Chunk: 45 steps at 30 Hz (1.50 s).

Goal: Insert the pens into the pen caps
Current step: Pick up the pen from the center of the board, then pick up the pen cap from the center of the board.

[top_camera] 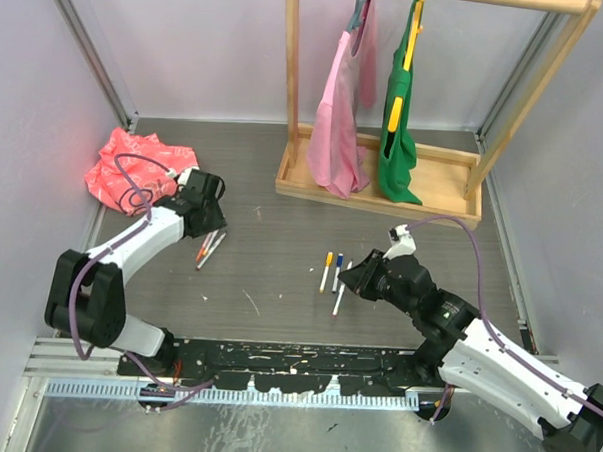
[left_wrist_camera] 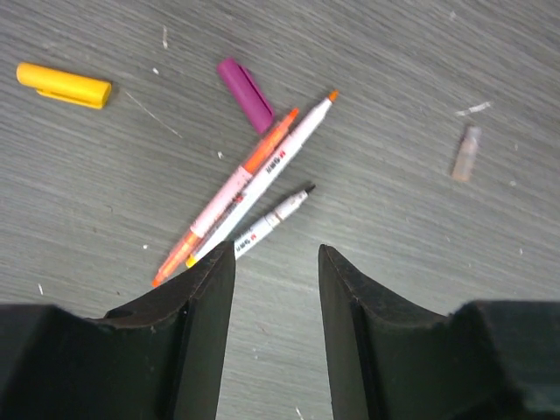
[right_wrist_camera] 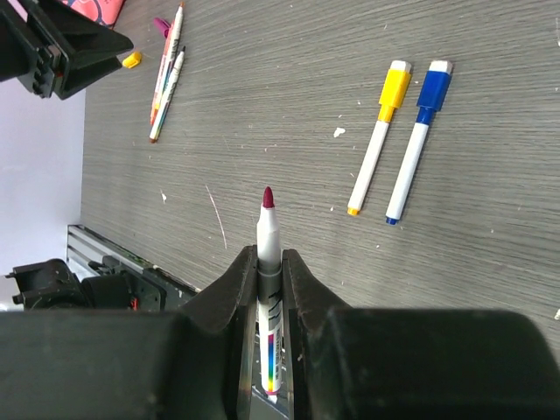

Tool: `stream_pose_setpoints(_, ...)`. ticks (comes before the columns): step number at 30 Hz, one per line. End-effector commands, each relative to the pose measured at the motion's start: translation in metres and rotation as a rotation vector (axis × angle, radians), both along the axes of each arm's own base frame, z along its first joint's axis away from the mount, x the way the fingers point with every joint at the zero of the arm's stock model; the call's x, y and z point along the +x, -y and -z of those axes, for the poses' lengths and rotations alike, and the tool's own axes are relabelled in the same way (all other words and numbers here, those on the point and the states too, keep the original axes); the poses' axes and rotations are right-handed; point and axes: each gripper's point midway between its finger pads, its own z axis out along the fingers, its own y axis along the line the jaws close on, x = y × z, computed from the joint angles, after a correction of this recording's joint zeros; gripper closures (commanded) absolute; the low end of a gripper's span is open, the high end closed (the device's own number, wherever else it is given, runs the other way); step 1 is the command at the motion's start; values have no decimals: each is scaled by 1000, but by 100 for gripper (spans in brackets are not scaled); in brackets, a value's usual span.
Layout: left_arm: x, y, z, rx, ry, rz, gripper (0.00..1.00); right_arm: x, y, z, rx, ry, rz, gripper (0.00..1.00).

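**Grey tabletop, purple cap on the left side, its likely pen in the right jaws**

Grey wood-grain tabletop, pale walls round it, wooden clothes rack at the back, well clear of the work.

Right gripper: nearly closed, clamped on an uncapped pen with a dark red-purple tip. Long axis crosswise to the fingers, tip aimed toward the back of the table.

Left gripper: about half open, nothing between the fingers, hovering above the table at the near end of a loose pen bundle, three of them. Bundle slanted lower left to upper right in the left wrist view, bare tips at the upper right.

Purple cap: flat on the table just past the bundle, ahead of the left gripper and slightly left of its centreline. Long axis slanted the other way, roughly crosswise to the pens. Close to the nearest tip but apart from it. Yellow cap further off to the left.

Already capped: yellow pen and blue pen, side by side, to the right of the held pen in the right wrist view.

Judgement: likely match for the held pen, going by colour. Far nearer the left arm, well apart from the right. Probably calls for a forward reach over the bundle, wrist turned to pinch across the cap's short side, then open end presented to the tip. Open end: cannot tell which. Risk: nudging the bundle on the way in.
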Motion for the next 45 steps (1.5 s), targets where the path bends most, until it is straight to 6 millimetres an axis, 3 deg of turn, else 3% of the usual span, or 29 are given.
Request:
stream_pose_setpoints(1, 35, -13, -14, -20, 68, -74, 56, 2, 1, -16, 18, 43, 6, 98)
stream_pose_setpoints(10, 54, -25, 16, -84, 22, -115, 59, 0, 9, -17, 3, 47, 24, 98)
stream_pose_setpoints(19, 74, -36, 26, -96, 29, -153, 59, -1, 13, -15, -12, 45, 29, 98)
stream_pose_setpoints(30, 83, -46, 46, -101, 0, -182, 61, -2, 19, -13, -24, 45, 50, 98)
stream_pose_setpoints(37, 83, -45, 55, -111, -18, -175, 68, -2, 25, -14, -28, 48, 69, 98)
stream_pose_setpoints(45, 84, -41, 52, -138, -11, -153, 87, -4, 27, -15, -21, 47, 78, 98)
